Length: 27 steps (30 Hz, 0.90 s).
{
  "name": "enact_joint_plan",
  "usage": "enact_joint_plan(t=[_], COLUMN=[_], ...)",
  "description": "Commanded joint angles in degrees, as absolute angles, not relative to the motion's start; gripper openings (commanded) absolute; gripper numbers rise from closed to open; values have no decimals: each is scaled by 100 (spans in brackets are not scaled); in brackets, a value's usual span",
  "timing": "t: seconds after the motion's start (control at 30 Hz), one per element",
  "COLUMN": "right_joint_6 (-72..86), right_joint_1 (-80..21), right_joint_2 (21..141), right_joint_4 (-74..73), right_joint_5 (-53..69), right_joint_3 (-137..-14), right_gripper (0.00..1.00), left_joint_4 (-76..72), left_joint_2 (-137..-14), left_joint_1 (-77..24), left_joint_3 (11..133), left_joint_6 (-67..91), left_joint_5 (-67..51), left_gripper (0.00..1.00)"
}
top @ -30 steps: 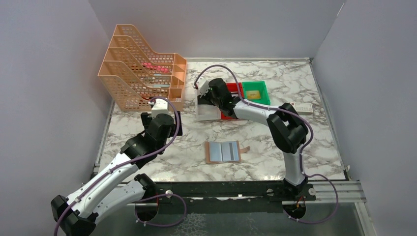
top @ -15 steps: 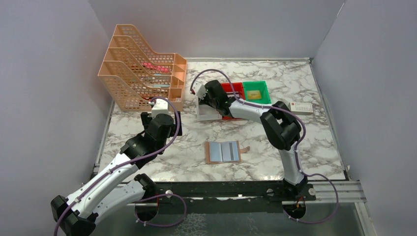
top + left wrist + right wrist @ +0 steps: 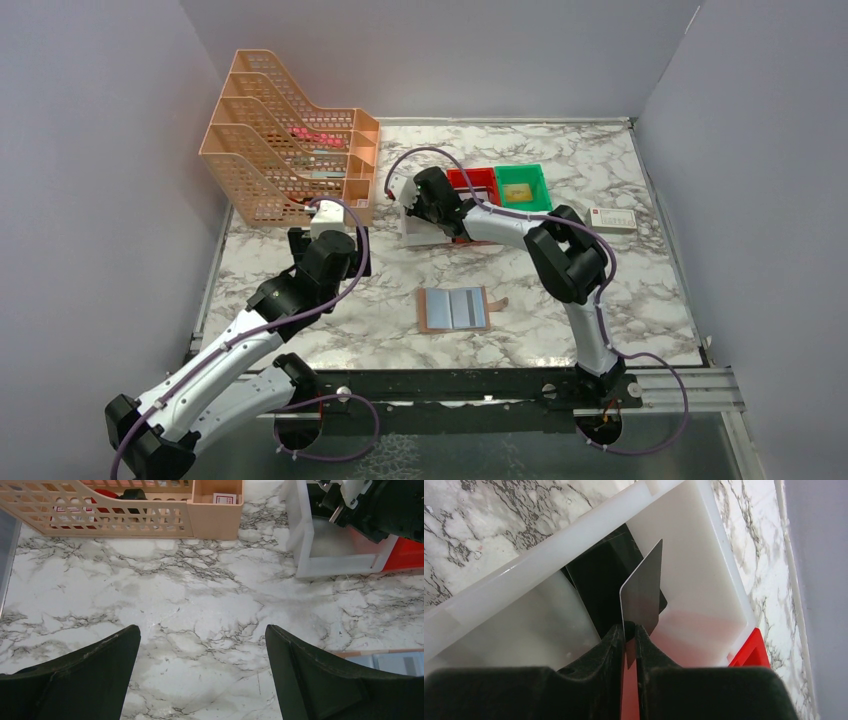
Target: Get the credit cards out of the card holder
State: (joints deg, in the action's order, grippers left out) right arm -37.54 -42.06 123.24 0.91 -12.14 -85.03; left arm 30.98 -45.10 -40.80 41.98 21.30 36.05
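Observation:
The card holder lies spread open on the marble near the front middle, tan rim and pale blue panels up; its corner shows in the left wrist view. My right gripper hangs over the white bin, its jaws parted a little. A thin dark credit card stands edge-on between them, tilted, with a gap beside it. A black card lies inside the bin. My left gripper is wide open over bare marble, left of the white bin.
An orange mesh file rack fills the back left. A red bin and a green bin stand right of the white bin. A small white box with a red mark lies at the right.
My right gripper has moved lower over the white bin and its jaws have parted slightly around the card. The left arm and the card holder have stayed put.

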Motion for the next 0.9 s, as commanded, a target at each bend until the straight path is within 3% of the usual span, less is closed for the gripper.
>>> enact_joint_plan(t=[0.0,0.1,0.23,0.53,0.7,0.87], right_joint_6=[-3779,-3738,-3744,-3081,-1496,-141], right_joint_1=[-4210,-4210,-4210,-4203,-4177,-4170], right_joint_2=[12474,12380,12251,11925,11554,10476], right_joint_4=[-56,13,79,238,3,278], right_joint_5=[-1203,-1133,-1089,-1044,-939,-746], right_joint_3=[-8609,-8544,-8491,-8429,-8440,-7517], right_gripper=[18,20,32,33,30,30], left_joint_4=[2984,2984,2975,2970,2966,2966], left_joint_2=[-4559,-4586,-4598,-4618,-4632,-4637], left_joint_1=[-4026,-4009,-4001,-3976,-3973,-3964], left_joint_3=[4175,4186,4186,4184,4184,4175], left_joint_6=[2023,2013,2013,2004,1995,1995], left_joint_5=[3571,3543,3507,3472,3454,3445], left_gripper=[99,99,99,99,99,99])
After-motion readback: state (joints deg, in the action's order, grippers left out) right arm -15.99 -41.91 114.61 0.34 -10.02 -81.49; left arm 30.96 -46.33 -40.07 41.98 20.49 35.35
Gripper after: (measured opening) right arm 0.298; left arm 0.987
